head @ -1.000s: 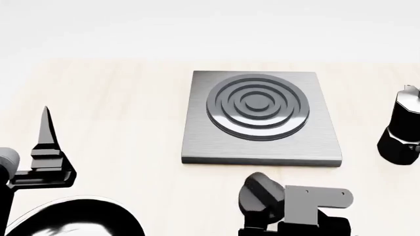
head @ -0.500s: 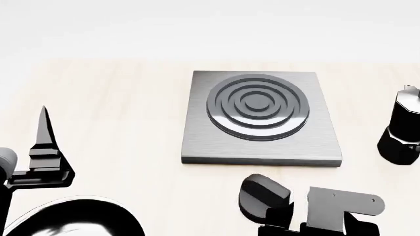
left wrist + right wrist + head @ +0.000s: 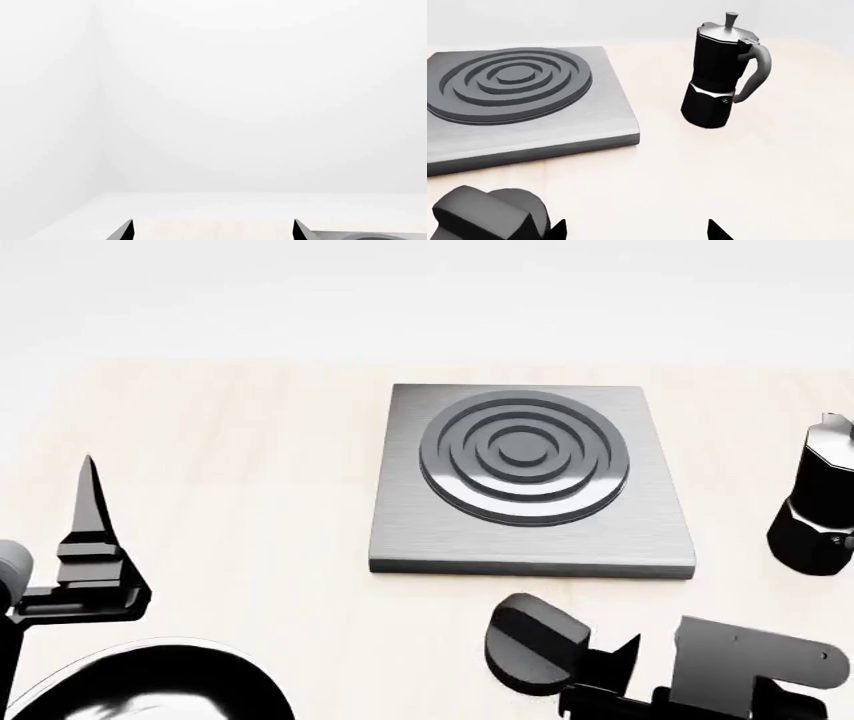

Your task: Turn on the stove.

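Note:
The stove [image 3: 534, 530] is a brushed-grey square slab with a dark ringed burner [image 3: 523, 455], lying mid-table. Its small black knob [image 3: 531, 645] sits on the table in front of the slab. My right gripper [image 3: 627, 665] is just right of the knob, open and holding nothing. In the right wrist view the knob [image 3: 484, 215] lies beside one fingertip, outside the open right gripper [image 3: 637, 232], and the stove [image 3: 527, 127] is beyond it. My left gripper [image 3: 91, 530] hovers at the left, far from the stove. The left wrist view shows the left gripper [image 3: 213, 232] open and empty.
A black moka pot [image 3: 814, 505] stands upright at the right of the stove, also the moka pot [image 3: 720, 75] in the right wrist view. A black frying pan [image 3: 147, 685] fills the head view's lower left corner. The light wood tabletop [image 3: 240, 460] ends at a white wall.
My right gripper has slid rightward away from the knob, uncovering more of it. The left arm, stove and moka pot have stayed put.

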### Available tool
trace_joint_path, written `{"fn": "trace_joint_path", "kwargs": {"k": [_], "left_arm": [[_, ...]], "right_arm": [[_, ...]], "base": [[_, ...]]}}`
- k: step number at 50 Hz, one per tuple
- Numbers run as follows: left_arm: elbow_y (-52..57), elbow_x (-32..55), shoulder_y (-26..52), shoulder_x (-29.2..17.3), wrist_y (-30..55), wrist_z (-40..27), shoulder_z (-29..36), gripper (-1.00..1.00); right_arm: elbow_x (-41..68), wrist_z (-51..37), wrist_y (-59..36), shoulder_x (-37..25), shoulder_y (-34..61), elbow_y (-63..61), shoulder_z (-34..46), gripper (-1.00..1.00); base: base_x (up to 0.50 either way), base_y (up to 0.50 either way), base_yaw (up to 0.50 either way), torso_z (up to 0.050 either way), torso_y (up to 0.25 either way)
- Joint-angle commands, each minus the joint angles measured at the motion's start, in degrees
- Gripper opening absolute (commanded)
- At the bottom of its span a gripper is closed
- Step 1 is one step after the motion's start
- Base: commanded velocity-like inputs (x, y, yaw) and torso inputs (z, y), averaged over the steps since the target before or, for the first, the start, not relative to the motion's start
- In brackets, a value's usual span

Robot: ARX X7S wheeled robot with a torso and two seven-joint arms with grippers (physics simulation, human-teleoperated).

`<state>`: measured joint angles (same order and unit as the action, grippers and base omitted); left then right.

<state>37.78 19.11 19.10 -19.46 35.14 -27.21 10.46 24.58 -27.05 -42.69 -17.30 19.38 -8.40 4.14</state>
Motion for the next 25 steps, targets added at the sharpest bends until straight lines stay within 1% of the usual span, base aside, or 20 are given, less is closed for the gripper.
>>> {"fn": "trace_joint_path", "kwargs": {"k": [1, 12, 25], "left_arm": [[0.2, 0.2, 0.1, -0.2, 0.1, -0.2, 0.1, 1.00], [0.0, 0.4, 0.2, -0.3, 0.0, -0.3, 0.3, 1.00], [-0.2, 0.5, 0.2, -0.4, -0.3, -0.5, 0.5, 1.00]], "right_arm": [[1.2, -1.3, -1.8, -0.9, -0.9, -5.8, -1.0, 1.00], [2.6, -4.0, -6.7, -2.0, -0.4, -15.5, -0.9, 1.00], [2.7, -4.8, -7.2, -2.6, 0.1, -19.1, -0.3, 1.00]], "base": [[0.00, 0.00, 0.00, 0.000, 0.000], [0.00, 0.00, 0.00, 0.000, 0.000], [0.00, 0.00, 0.00, 0.000, 0.000]]}}
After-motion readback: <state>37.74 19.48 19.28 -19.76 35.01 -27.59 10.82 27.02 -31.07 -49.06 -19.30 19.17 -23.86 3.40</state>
